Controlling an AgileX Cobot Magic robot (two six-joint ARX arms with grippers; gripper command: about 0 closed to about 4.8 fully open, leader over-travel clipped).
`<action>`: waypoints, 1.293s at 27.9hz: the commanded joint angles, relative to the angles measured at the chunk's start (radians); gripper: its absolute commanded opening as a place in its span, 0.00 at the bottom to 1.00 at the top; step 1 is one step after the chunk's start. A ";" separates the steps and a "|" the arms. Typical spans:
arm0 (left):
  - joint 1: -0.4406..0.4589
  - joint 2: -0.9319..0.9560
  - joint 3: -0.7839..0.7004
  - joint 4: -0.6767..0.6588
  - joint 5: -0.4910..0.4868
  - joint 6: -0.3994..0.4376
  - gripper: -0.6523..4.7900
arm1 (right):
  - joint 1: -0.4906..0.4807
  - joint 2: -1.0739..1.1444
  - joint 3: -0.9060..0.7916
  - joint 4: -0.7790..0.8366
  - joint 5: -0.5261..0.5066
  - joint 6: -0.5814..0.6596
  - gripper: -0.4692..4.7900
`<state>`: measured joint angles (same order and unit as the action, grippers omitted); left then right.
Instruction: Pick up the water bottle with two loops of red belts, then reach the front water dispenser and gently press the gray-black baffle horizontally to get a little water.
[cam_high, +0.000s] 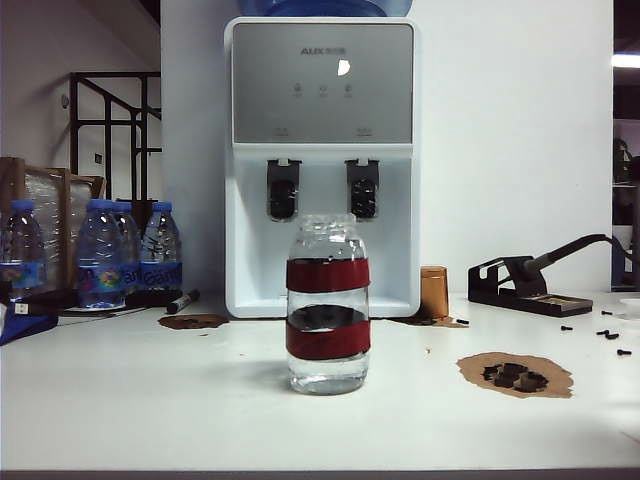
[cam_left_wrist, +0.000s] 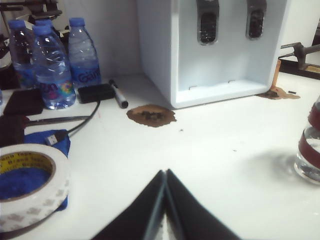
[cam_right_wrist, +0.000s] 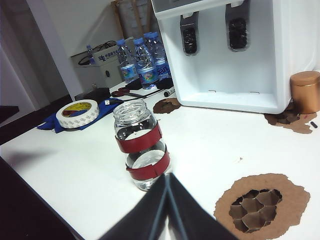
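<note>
Plainly, we see bare white table (cam_high: 130, 410) all around the water bottle (cam_high: 327, 305), which stands upright near the middle, closer to the front edge than the water dispenser (cam_high: 322, 160) at the back edge. Open tabletop lies between bottle and dispenser, and to both sides.

We note the bottle is short, wide and clear, with a narrower open neck, two dark red bands around its body and a little water at the bottom.

Our left gripper (cam_left_wrist: 165, 172) has its fingers almost together, probably holding something thin, low over the table towards the front-left, well apart from the bottle, which the left wrist view catches only by its edge. Our right gripper (cam_right_wrist: 167, 176) is closed and empty, near the bottle but well above its base; whether it touches we cannot tell.

Neither gripper shows in the exterior view. Only the wrist views give us the tape roll (cam_left_wrist: 29, 182) on a blue cloth (cam_left_wrist: 35, 160) near the left edge. The exterior and left wrist views show the soldering-iron stand (cam_high: 525, 285) towards the back-right, while the copper-coloured can (cam_high: 433, 292) beside the dispenser appears there and in the right wrist view.
</note>
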<state>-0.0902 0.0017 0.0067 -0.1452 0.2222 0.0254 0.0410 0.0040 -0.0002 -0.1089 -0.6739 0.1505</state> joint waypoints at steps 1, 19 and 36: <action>0.000 -0.001 -0.002 0.000 -0.002 0.005 0.11 | 0.002 0.003 -0.004 0.013 -0.027 0.002 0.09; 0.000 -0.001 -0.002 0.000 -0.002 0.005 0.11 | 0.002 0.002 -0.004 0.013 -0.104 0.010 0.09; 0.000 -0.001 -0.002 0.000 -0.002 0.005 0.11 | 0.002 0.002 -0.004 0.013 -0.097 0.040 0.09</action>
<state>-0.0902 0.0017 0.0067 -0.1463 0.2218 0.0254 0.0410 0.0040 -0.0002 -0.1089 -0.7673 0.1814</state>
